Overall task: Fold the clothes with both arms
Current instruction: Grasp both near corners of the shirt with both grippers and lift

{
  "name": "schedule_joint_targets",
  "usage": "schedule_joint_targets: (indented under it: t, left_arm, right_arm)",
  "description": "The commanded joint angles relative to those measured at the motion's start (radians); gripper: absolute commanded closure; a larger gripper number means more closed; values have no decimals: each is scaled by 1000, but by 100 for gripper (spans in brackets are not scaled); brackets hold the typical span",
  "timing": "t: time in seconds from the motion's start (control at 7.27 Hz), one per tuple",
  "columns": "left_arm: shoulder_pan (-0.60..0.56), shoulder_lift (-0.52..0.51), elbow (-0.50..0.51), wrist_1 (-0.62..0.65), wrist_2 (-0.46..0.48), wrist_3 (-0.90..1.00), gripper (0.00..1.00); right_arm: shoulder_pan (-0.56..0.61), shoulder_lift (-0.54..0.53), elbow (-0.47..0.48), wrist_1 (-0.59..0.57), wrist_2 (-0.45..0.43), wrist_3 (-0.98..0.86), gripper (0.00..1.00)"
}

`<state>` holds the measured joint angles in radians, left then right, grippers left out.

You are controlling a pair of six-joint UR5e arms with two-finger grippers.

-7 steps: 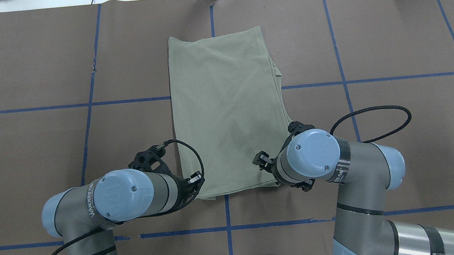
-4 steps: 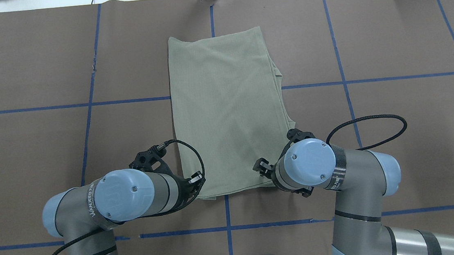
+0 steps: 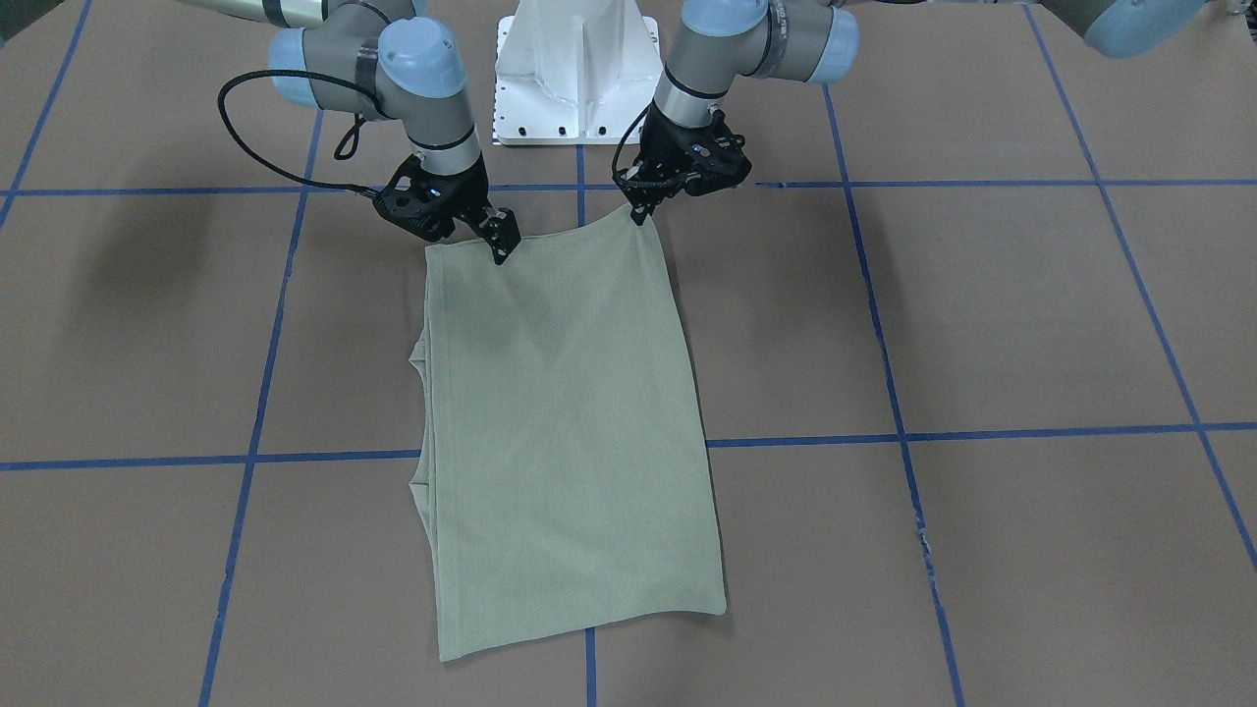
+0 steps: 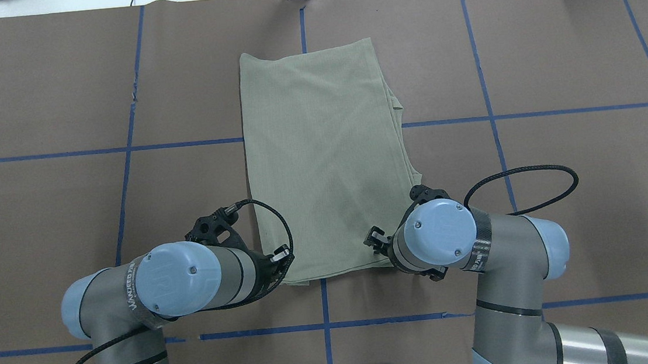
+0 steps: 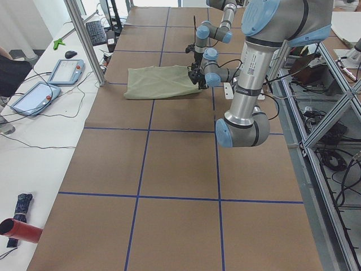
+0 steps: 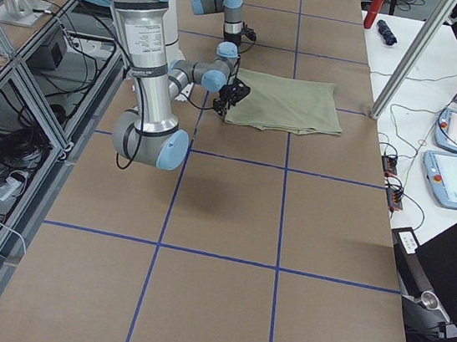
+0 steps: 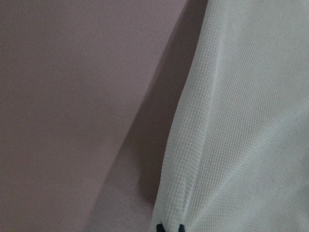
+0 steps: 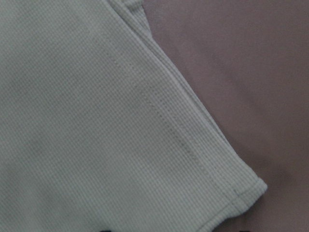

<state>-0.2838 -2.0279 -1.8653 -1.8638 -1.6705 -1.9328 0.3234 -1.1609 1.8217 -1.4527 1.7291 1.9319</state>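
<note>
Shirt (image 4: 321, 147) lay folded lengthwise in the middle of the bench (image 4: 553, 56); it looked soft, light and limp, best taken at its near corners. Left jaws pinched one corner; right jaws stood wide over the other

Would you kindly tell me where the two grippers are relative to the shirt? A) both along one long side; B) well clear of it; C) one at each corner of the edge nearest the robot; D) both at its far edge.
C: the front-facing view shows the left gripper and the right gripper at the two corners of the shirt edge nearest the robot.
</note>
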Motion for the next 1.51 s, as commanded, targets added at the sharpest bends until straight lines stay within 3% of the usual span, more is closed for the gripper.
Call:
schedule_joint_targets:
  t: [0.0, 0.14, 0.28, 0.96, 1.1, 1.38]
  left_arm:
    - [0, 1, 0, 0, 0, 0, 100]
    - [-1, 3, 0, 0, 0, 0, 100]
    - [0, 5, 0, 0, 0, 0, 100]
    - [2, 6, -26, 1, 2, 0, 100]
    - [40, 9, -75, 12, 3, 0, 100]
    - [90, 14, -217, 159, 3, 0, 100]
  right_arm:
    - [0, 3, 5, 0, 1, -1, 67]
    - [2, 6, 8, -2, 4, -2, 93]
    - [2, 12, 8, -2, 7, -4, 100]
    - [8, 21, 54, 0, 9, 10, 100]
    - [11, 7, 114, -2, 23, 6, 100]
    - [-13, -72, 253, -3, 32, 12, 100]
